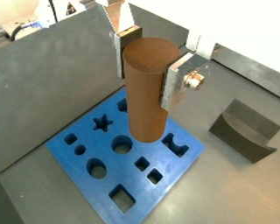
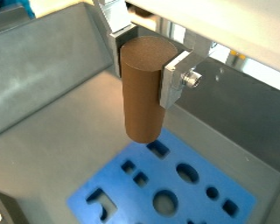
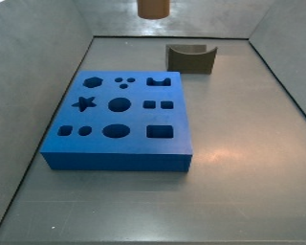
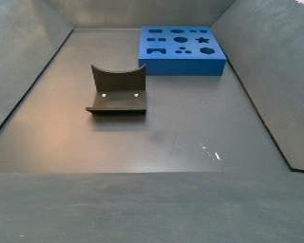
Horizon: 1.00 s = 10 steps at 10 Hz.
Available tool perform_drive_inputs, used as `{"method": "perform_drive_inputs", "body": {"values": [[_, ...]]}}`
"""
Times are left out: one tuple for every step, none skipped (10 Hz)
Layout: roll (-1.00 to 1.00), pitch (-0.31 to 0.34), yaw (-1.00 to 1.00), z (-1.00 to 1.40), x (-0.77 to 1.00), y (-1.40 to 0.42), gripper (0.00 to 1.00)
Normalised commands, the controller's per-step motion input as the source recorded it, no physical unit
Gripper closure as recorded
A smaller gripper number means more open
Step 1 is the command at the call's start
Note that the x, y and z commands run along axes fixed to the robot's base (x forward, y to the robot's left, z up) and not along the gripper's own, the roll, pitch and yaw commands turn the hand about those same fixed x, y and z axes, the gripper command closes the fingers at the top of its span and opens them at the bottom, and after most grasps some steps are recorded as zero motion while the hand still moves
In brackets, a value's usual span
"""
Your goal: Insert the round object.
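— Where is the peg (image 1: 145,92)?

— Upright between the fingers of the gripper (image 1: 150,54), which pinch its upper part: one silver plate (image 2: 178,80) lies flat against its side, the opposite one sits mostly behind it. Both wrist views show the same hold (image 2: 142,90).

— And where does it hang?

— Well above the blue block (image 1: 122,157), its lower end free in the air. In a wrist view that end appears over the block's holes, between a large round hole and the notched hole (image 1: 102,123), though I cannot tell which hole it stands above.

— From the side?

— Only the peg's lower end (image 3: 153,9) shows, at the upper edge of a side view, high over the floor beyond the block (image 3: 118,122). The gripper itself is out of that view.

— Anything else?

— A dark notched block (image 3: 190,57) stands apart from the blue one (image 4: 182,49); in a side view it sits near mid-floor (image 4: 118,91).
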Motion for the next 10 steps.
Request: {"method": "perform_drive_inputs", "body": {"values": [[0.0, -0.047, 0.0, -1.0, -0.53, 0.19, 1.0], [0.0, -0.044, 0.0, -1.0, -0.52, 0.19, 1.0], [0.0, -0.043, -0.06, -1.0, -0.45, 0.15, 1.0], [0.0, -0.119, -0.11, -1.0, -0.27, 0.03, 1.0], [0.0, -0.146, -0.14, -1.0, -0.22, 0.0, 1.0], [0.0, -0.139, -0.16, -1.0, -0.25, 0.0, 1.0], [0.0, -0.14, -0.17, -1.0, -0.24, 0.0, 1.0], [0.05, -0.156, -0.12, -0.95, -0.22, 0.0, 1.0], [0.14, -0.207, -0.06, -0.77, -0.2, -0.06, 1.0], [0.17, -0.001, -0.01, -0.4, 0.0, -0.1, 1.0]]}}
